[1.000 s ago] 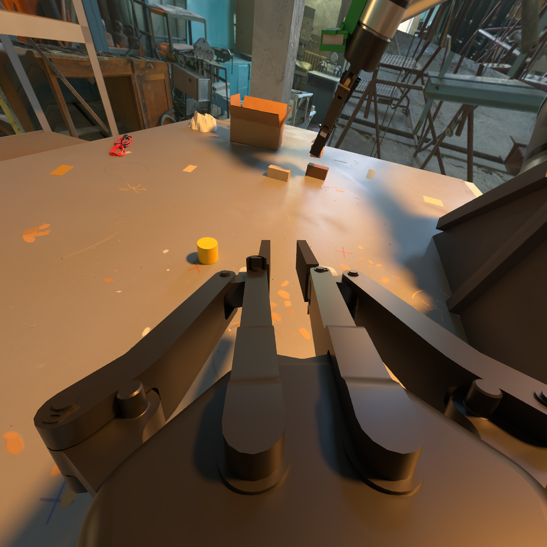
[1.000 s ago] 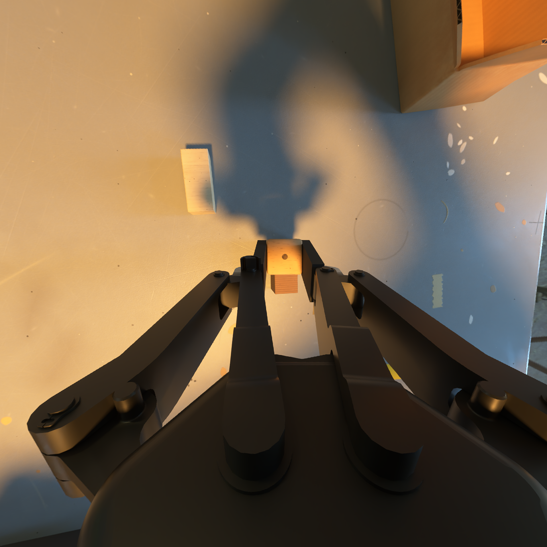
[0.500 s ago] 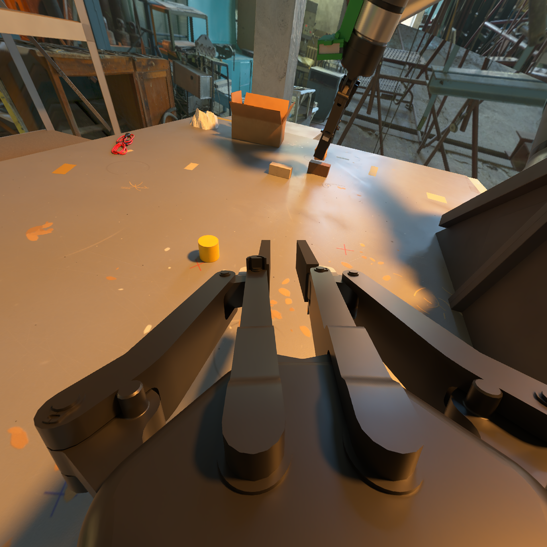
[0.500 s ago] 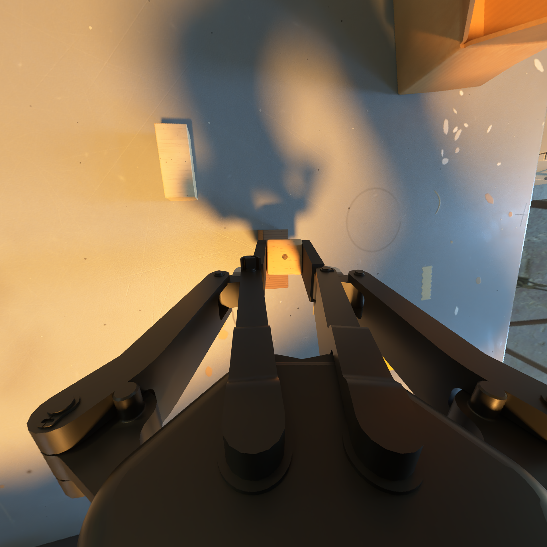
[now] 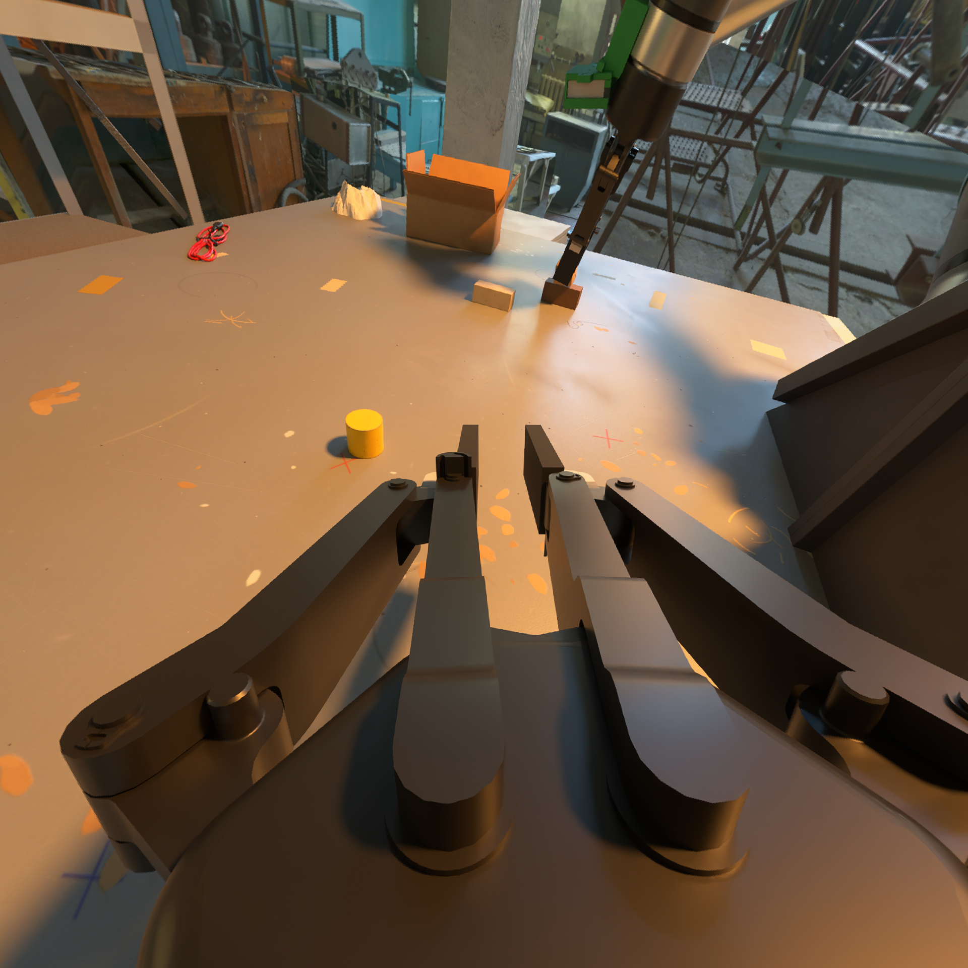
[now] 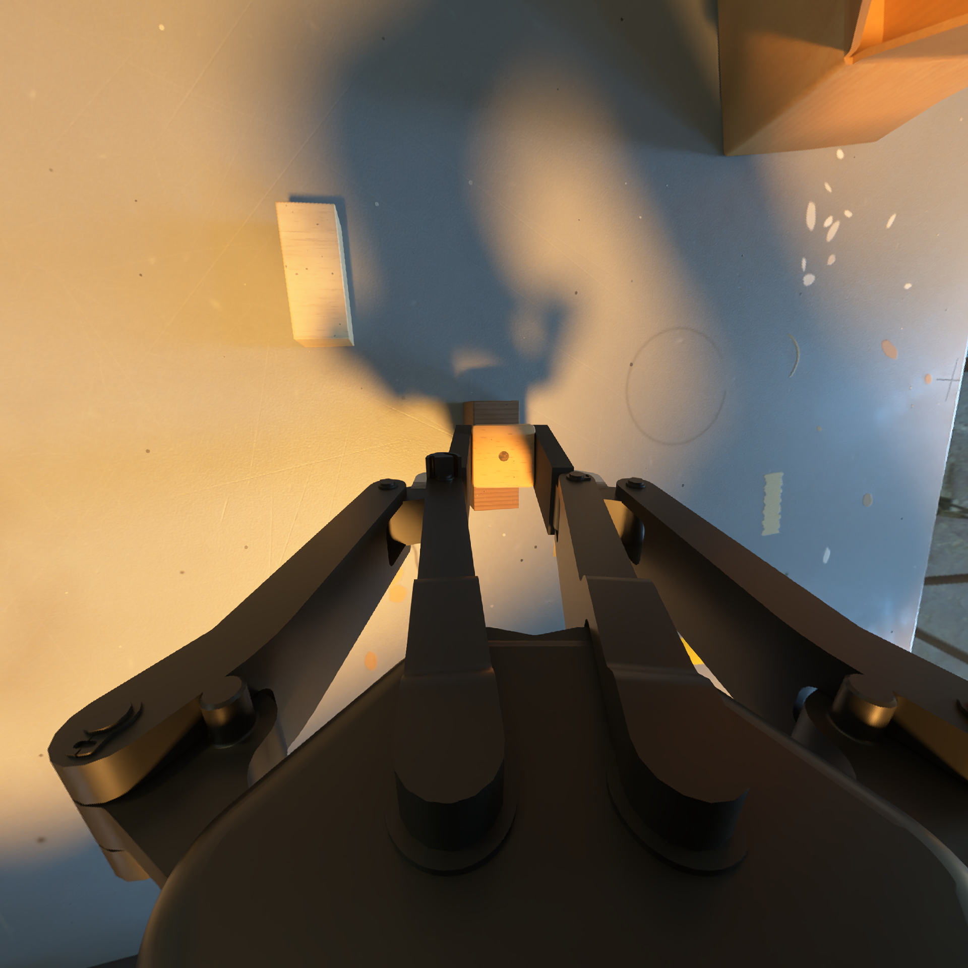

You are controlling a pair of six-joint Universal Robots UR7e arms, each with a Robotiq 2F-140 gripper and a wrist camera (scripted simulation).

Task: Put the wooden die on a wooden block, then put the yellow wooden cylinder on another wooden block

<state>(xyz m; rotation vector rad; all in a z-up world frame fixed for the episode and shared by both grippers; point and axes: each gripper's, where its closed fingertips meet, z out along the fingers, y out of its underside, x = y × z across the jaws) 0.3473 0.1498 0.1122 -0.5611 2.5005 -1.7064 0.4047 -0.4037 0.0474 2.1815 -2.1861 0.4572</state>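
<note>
My right gripper [image 6: 503,445] is shut on the wooden die [image 6: 495,469], which shows one dot on its top face. It holds the die directly over a dark brown wooden block [image 6: 491,413], at or just above the block's top. A pale wooden block [image 6: 314,272] lies to the left. In the left wrist view the right gripper's fingers [image 5: 568,264] reach down onto the brown block [image 5: 561,296], beside the pale block [image 5: 493,295]. The yellow wooden cylinder [image 5: 364,433] stands upright just left of and ahead of my left gripper [image 5: 500,445], which is open and empty, with a narrow gap.
An open cardboard box [image 5: 453,209] stands behind the blocks and shows at the top right of the right wrist view [image 6: 838,78]. A white crumpled object [image 5: 358,201] and a red bundle [image 5: 208,242] lie far left. A dark raised structure [image 5: 890,419] borders the table's right side.
My right gripper has come down with the die, from above the brown block to right over its top. The left gripper stays open and has hardly moved.
</note>
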